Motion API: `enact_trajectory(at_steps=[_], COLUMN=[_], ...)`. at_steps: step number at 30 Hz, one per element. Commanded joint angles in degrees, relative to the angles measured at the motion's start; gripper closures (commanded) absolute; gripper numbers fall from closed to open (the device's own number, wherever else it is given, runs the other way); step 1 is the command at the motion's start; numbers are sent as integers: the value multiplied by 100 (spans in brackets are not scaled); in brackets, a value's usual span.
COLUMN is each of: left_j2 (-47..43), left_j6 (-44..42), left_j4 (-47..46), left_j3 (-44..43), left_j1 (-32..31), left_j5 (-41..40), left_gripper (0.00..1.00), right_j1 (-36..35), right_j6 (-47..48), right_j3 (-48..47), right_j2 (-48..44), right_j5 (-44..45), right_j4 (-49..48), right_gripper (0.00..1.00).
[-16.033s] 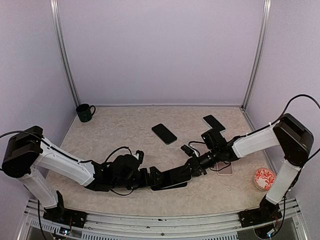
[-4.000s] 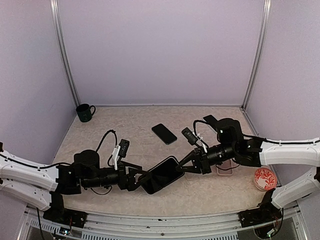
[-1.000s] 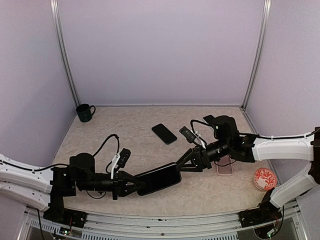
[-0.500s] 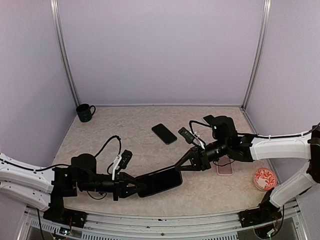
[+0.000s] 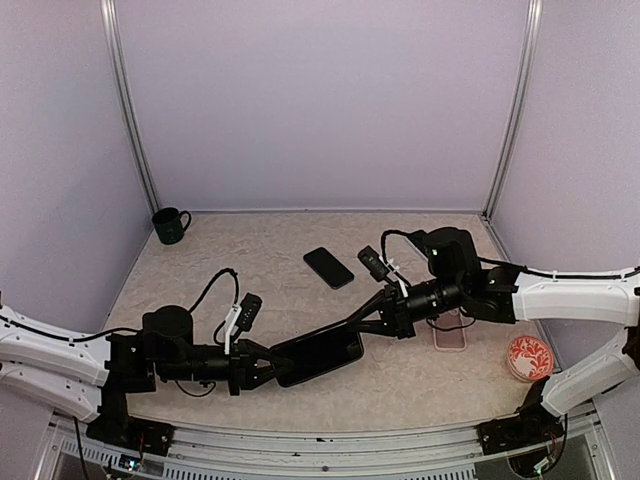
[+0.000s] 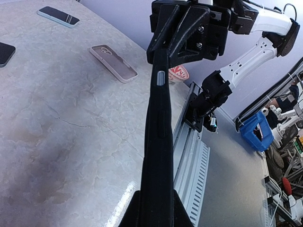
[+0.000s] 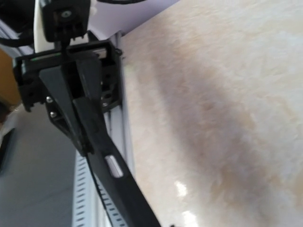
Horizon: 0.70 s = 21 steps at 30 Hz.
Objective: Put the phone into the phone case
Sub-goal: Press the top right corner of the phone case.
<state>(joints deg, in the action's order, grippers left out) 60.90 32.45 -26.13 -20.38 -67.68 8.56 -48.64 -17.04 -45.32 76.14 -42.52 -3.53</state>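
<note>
Between the two arms, the left jaws are clamped on the near-left end of the phone [image 5: 320,357], and the right jaws are pinched tight on its opposite, far-right end. I see the phone held up off the worktop [image 5: 250,270] and turned on edge; my left wrist view shows its thin side with a small button. It hangs left of the pink phone case [image 5: 449,336] and nearer the arm bases. The case lies flat, open side up and empty. Behind and left of the case lies a second black phone [image 5: 328,267]. A third phone [image 6: 58,16] lies just behind the case. A red patterned dish [image 5: 529,357] sits right of the case, and a dark mug [image 5: 170,225] stands far to its left at the back corner.
</note>
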Motion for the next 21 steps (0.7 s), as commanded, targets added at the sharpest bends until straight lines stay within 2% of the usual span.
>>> enact_trajectory(at_steps=[1, 5, 11, 13, 21], left_j2=[-37, -74, -75, -64, -148], left_j6=[0, 29, 51, 51, 27], left_j4=[-400, -352, -357, -358, -306], left_j3=[-168, -168, -172, -185, -184], left_j1=[40, 44, 44, 41, 47], left_j5=[-217, -302, -337, -323, -333], left_gripper=[100, 100, 100, 100, 100], right_j1=[-159, -236, -278, -271, 427], right_j6=[110, 168, 218, 215, -237], right_j3=[-121, -38, 2, -8, 249], right_j2=[-262, -419, -529, -624, -1165], right_j5=[994, 1386, 1505, 1531, 230], right_j4=[187, 175, 194, 230, -219], right_gripper=[100, 100, 100, 91, 91])
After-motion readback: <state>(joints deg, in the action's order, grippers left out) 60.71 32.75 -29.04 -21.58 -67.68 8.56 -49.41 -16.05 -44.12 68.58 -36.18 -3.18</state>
